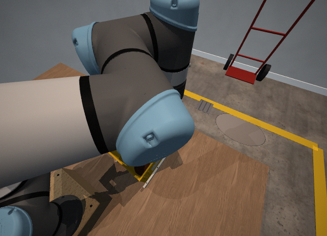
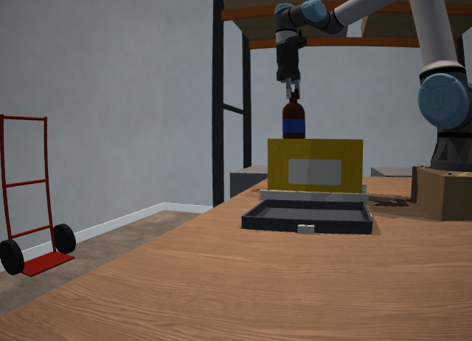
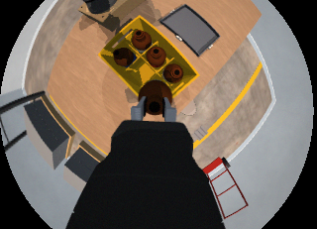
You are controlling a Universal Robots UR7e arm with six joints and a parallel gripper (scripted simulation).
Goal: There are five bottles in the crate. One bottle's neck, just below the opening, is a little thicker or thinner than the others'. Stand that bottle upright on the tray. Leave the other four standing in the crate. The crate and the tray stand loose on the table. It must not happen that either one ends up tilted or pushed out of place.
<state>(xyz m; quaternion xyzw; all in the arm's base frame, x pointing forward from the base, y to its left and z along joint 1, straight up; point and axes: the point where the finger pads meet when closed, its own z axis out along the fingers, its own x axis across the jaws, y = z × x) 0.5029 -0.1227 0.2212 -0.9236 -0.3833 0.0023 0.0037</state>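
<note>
Bottle (image 2: 293, 119) (image 3: 155, 92) upright above the yellow crate (image 2: 277, 165) (image 3: 110, 61) — gripper (image 2: 293, 94) (image 3: 155, 103) clamped on its neck — four others inside.

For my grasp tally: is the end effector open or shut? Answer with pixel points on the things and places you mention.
Shut on a brown bottle (image 2: 293, 127) (image 3: 156, 91): its fingertips (image 2: 288, 93) flank the neck, and the bottle hangs upright beneath.

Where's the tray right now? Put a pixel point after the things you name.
Exterior view: the dark tray (image 2: 307, 226) (image 3: 172, 34) sits flat on the wood table (image 2: 236, 284) (image 3: 74, 60), in front of the yellow crate (image 2: 278, 165) (image 3: 119, 74), nearer the camera.
</note>
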